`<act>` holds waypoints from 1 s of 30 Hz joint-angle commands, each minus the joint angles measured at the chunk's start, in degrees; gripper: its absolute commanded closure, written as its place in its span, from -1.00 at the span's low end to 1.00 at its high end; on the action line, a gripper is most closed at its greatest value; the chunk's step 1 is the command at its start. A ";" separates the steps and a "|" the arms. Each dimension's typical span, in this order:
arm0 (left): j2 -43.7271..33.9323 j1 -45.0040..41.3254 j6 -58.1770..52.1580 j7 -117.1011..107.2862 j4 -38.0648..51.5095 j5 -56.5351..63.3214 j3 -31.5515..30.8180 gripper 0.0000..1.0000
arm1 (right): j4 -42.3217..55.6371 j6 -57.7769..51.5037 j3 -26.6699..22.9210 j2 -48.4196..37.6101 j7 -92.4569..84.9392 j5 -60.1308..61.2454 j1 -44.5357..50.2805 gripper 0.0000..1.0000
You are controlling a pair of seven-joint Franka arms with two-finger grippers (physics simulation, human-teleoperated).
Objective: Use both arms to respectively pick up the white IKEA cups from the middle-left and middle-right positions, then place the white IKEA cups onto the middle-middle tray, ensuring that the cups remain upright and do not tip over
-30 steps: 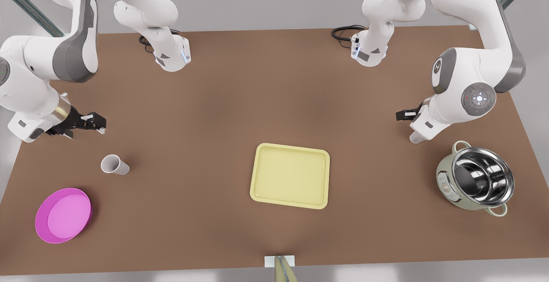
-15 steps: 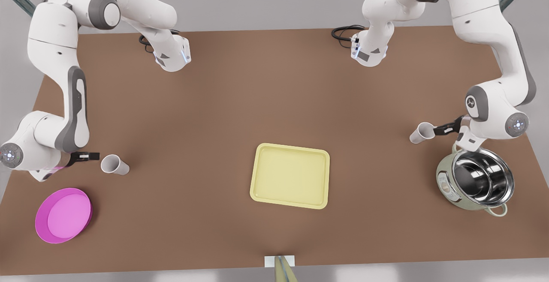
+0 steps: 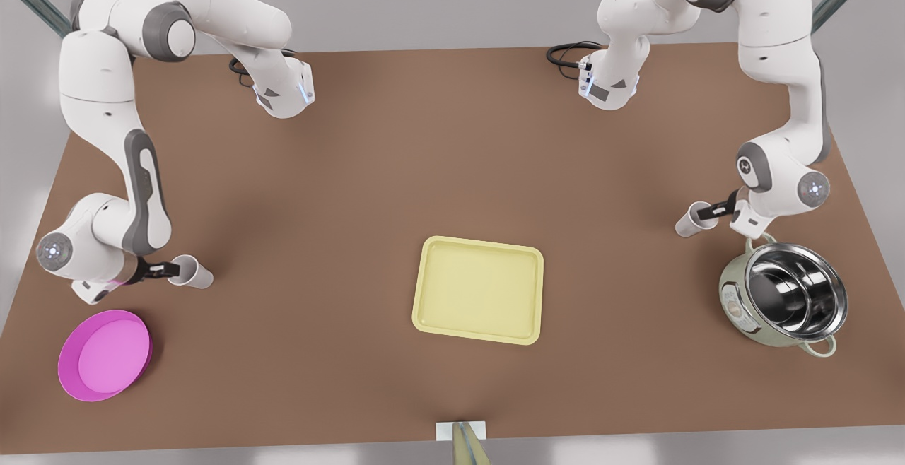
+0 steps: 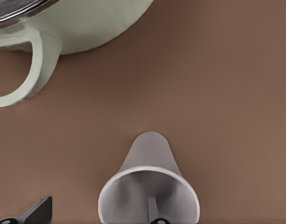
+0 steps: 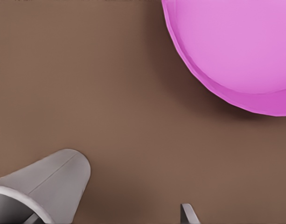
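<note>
Two white IKEA cups stand on the brown table. One cup [image 3: 192, 274] is at the front view's left, beside the magenta bowl. My right gripper [image 3: 168, 269] is at its rim, open, with one finger [image 5: 187, 213] outside the cup [image 5: 54, 179]. The other cup [image 3: 690, 220] is at the front view's right, near the steel pot. There my left gripper [image 3: 713, 211] is open, one finger [image 4: 152, 210] inside the cup [image 4: 148, 184] and the other [image 4: 38, 212] outside it. The pale yellow tray [image 3: 478, 290] lies between the cups with nothing on it.
A magenta bowl [image 3: 104, 354] sits at the front view's near left, close to the right arm's wrist. A shiny steel pot [image 3: 785, 294] with pale green handles stands just in front of the left gripper. Bare table lies between each cup and the tray.
Both arms have come down from above the table to their cups. Over the last half second each gripper slid forward until its fingers reached the cup's rim. Neither cup has moved.
</note>
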 commanded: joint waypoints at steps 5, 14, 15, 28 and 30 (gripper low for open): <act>0.82 0.02 7.37 5.62 -1.01 -5.72 0.02 -0.31 | 0.02 0.65 0.48 0.66 -3.93 0.16 0.42 -0.48; -0.23 -0.33 4.29 5.53 -0.75 -8.80 -0.16 0.45 | 5.12 -8.40 5.57 0.13 -6.57 0.60 1.65 0.57; -0.23 -0.50 3.59 5.62 -0.66 -8.71 -0.16 0.57 | 6.08 -9.28 8.38 0.13 -6.48 3.41 1.74 0.57; 20.51 -17.38 -15.84 -62.05 48.73 -8.09 -24.42 0.57 | 15.31 -4.54 12.43 3.21 46.60 16.33 30.57 0.57; 23.93 -19.75 -13.03 -66.00 53.47 -8.18 -24.50 0.57 | 15.84 -2.87 12.43 3.65 52.04 16.24 32.32 0.57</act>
